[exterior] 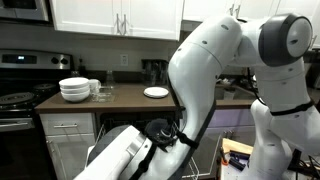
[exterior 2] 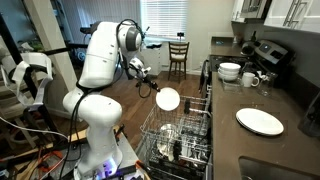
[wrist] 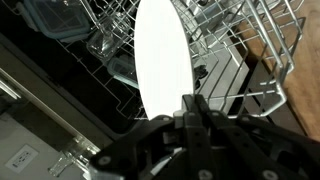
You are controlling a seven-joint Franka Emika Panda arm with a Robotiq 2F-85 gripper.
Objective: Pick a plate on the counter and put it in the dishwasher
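My gripper (exterior 2: 151, 86) is shut on the edge of a small round white plate (exterior 2: 168, 98), which hangs in the air just above the pulled-out wire rack of the dishwasher (exterior 2: 184, 135). In the wrist view the plate (wrist: 160, 55) stands nearly on edge, rising from the shut gripper (wrist: 196, 100), with the grey prongs of the rack (wrist: 255, 45) behind and beside it. A second white plate (exterior 2: 260, 121) lies flat on the dark counter (exterior 2: 262, 152); it also shows in an exterior view as a plate (exterior: 155, 92).
A stack of white bowls (exterior: 75, 89) and glassware (exterior: 102, 88) stand on the counter beside the stove (exterior: 18, 98). Dishes sit in the rack (exterior 2: 172, 148). A clear container (wrist: 60, 18) lies in the rack. A wooden chair (exterior 2: 178, 55) stands far back.
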